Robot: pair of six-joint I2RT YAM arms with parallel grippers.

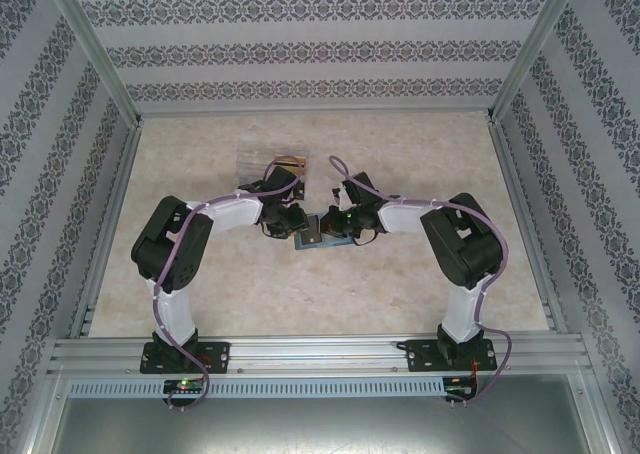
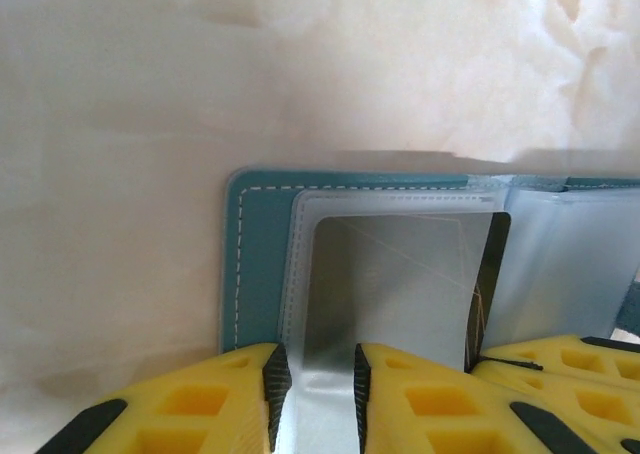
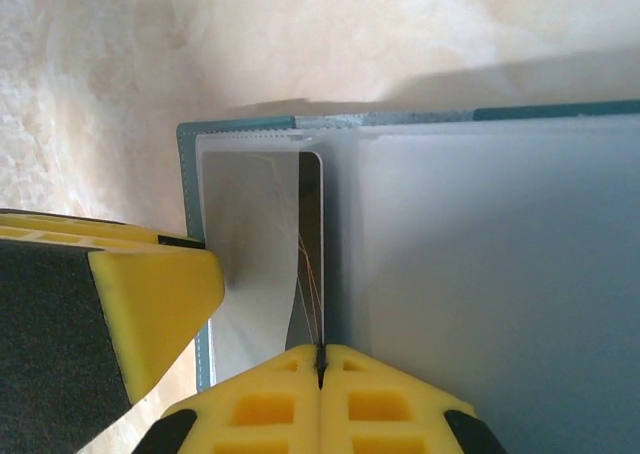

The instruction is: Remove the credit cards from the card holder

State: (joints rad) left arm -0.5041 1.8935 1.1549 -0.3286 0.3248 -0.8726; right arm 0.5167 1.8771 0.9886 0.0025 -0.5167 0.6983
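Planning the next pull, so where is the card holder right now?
Top view: the card holder lies open in the middle of the table, between the left gripper and right gripper, loose cards farther back.

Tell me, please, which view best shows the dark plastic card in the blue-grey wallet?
Left wrist: the dark plastic card faces the camera, mostly visible. Right wrist: a narrow dark strip beside glare; top external, too small to tell.

Card holder (image 2: 255,264): one, with one card (image 2: 400,274) visible in its sleeves. Loose cards (image 1: 284,162) beyond: apparently two, though the overhead view is too coarse to confirm. Arms (image 1: 178,242): two.
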